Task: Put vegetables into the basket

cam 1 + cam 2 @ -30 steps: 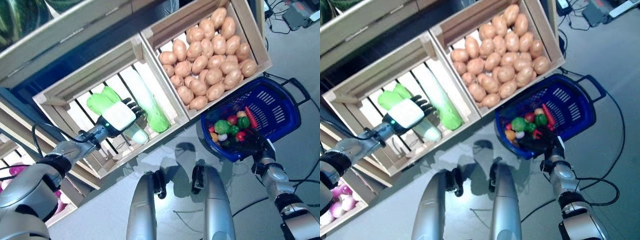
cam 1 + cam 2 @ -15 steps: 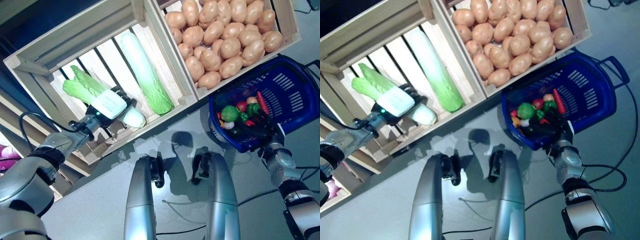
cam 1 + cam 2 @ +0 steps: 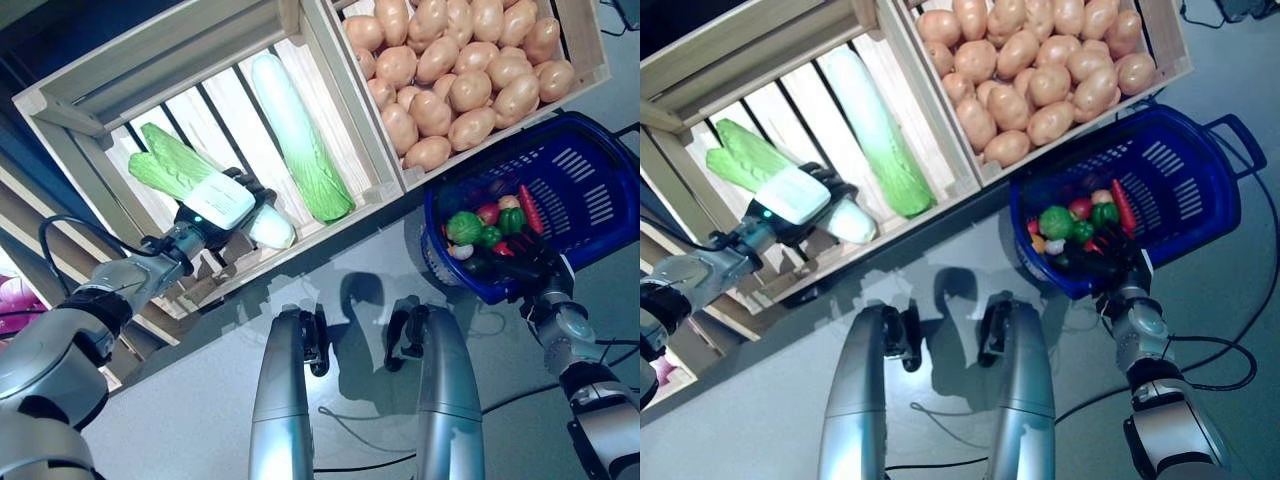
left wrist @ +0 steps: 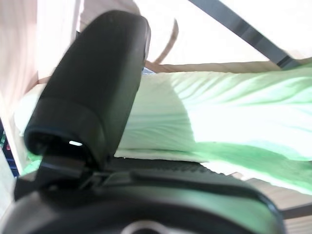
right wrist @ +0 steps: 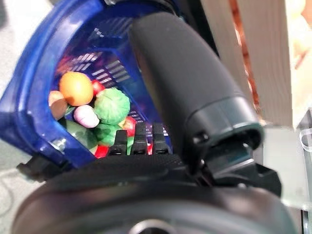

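My blue basket (image 3: 560, 190) already holds several small vegetables (image 3: 1080, 225). My right hand (image 3: 520, 265) is at its near rim with open fingers. My left hand (image 3: 225, 205) is in the slatted crate (image 3: 90, 110), fingers open over the white stem end of a napa cabbage (image 3: 165, 170); it is not yet lifted. A second cabbage (image 3: 295, 135) waits. Compared with one second ago, this hand has come down onto the cabbage but is still open.

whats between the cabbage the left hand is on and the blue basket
In the left eye view, a second long cabbage and the crate's wooden end wall lie between the cabbage under the hand and the basket.
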